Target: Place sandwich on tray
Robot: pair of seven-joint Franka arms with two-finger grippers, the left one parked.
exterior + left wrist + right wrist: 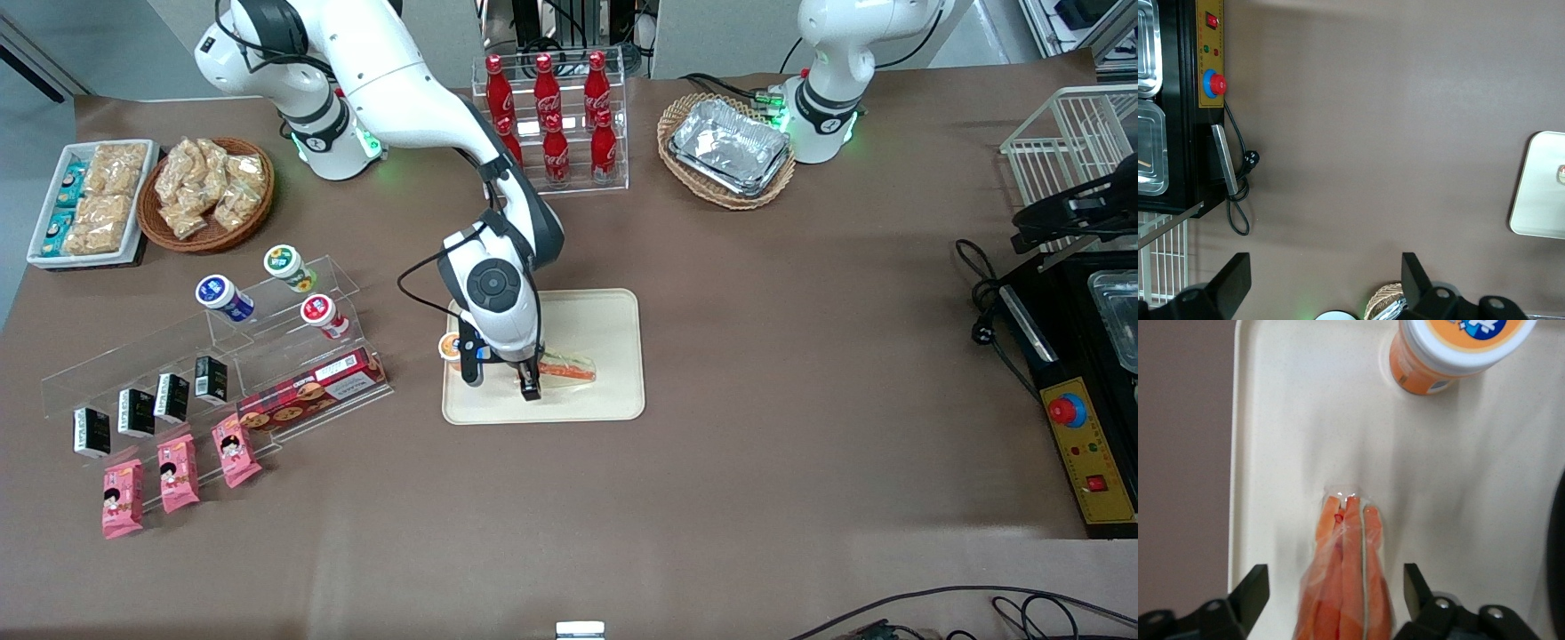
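The sandwich point(569, 367), a clear-wrapped wedge with orange filling, lies on the cream-beige tray point(605, 311) in the part nearer the front camera. My right gripper point(524, 380) hovers low over the sandwich's end toward the working arm's side. In the right wrist view the gripper point(1335, 600) is open. Its two black fingers point(1251, 593) stand on either side of the sandwich point(1348, 573), with a gap on each side. The sandwich rests on the tray floor point(1285, 420). The tray's edge also shows in the left wrist view point(1541, 193).
An orange-lidded cup point(449, 345) stands on the tray's edge beside my gripper; it also shows in the right wrist view point(1451, 347). Acrylic shelves with small bottles, boxes and pink snack packets point(178, 471) lie toward the working arm's end. A cola bottle rack point(551, 116) stands farther back.
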